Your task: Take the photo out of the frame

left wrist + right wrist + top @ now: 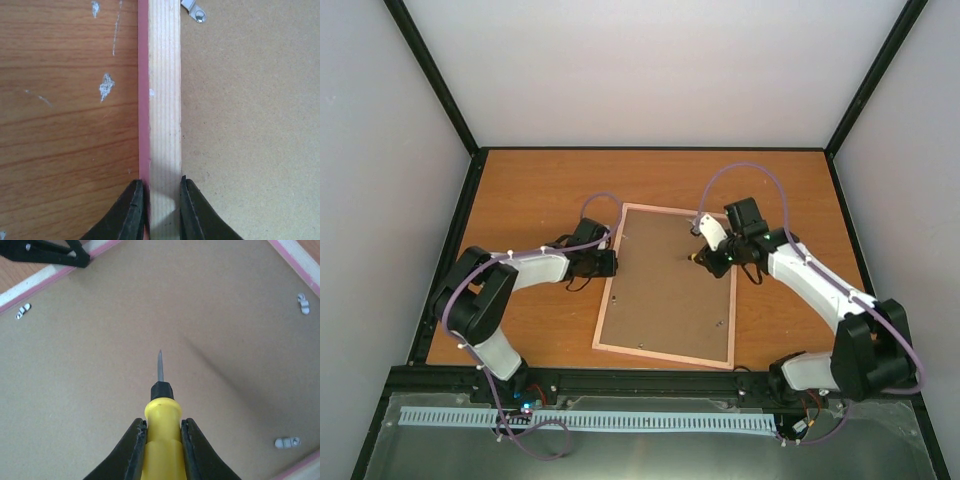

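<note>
Top external view: frame point(660, 357) lies back-up and slightly askew on the table point(540, 190), with a brown board point(665, 290) filling its back. Left gripper point(161, 189) pinches the frame's left rail, one finger on the pink outer edge and one on the board side (both touch the wood). Right gripper point(162, 427) is clamped on a yellow-handled screwdriver point(160, 405). Its tip is over bare board, but contact cannot be told. Small metal clips point(287, 442) sit near the board's edges.

White-and-black arms point(535, 268) (lilac cables point(752, 166)) with black fingers point(127, 215).
</note>
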